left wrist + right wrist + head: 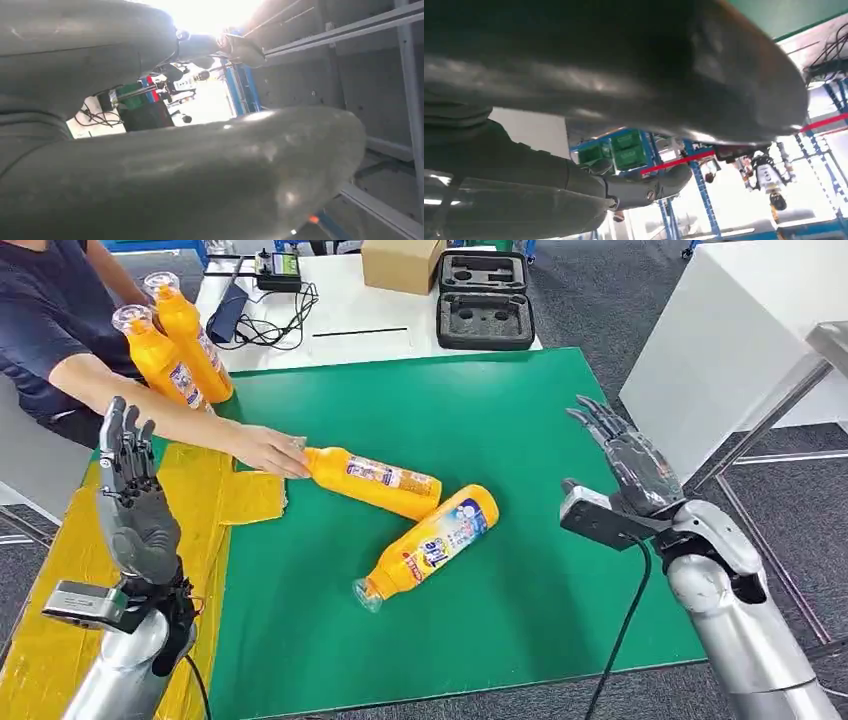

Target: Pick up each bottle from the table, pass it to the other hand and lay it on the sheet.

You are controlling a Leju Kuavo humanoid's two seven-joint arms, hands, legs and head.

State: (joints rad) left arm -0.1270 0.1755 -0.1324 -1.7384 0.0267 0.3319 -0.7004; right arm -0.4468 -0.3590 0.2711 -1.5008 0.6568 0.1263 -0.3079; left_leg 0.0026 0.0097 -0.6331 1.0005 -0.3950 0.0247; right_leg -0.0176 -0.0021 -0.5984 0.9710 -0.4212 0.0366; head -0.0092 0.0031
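Two orange bottles lie on their sides near the middle of the green worktop [560, 570]. The nearer bottle [432, 545] points its clear cap toward the robot; the farther bottle [372, 481] lies across, just behind it, and whether the two touch is hard to tell. A person's hand [266, 451] rests on the cap end of the farther bottle, hiding the cap. Two more orange bottles [172, 345] stand by the person at the far left corner. The yellow sheet [215, 495] covers the left side of the worktop, crumpled at its edge and partly hidden by the robot's left arm.

The left hand [135, 502] is raised upright over the sheet, fingers straight and apart, holding nothing. The right hand [630, 462] hovers over the right edge of the green surface, fingers stretched forward and spread, also empty. Both wrist views are blurred by the hands' own grey covers.

Behind the green surface stands a white table [350, 315] with a cardboard box [402, 262], an open black case [485, 300] and tangled cables [270, 325].
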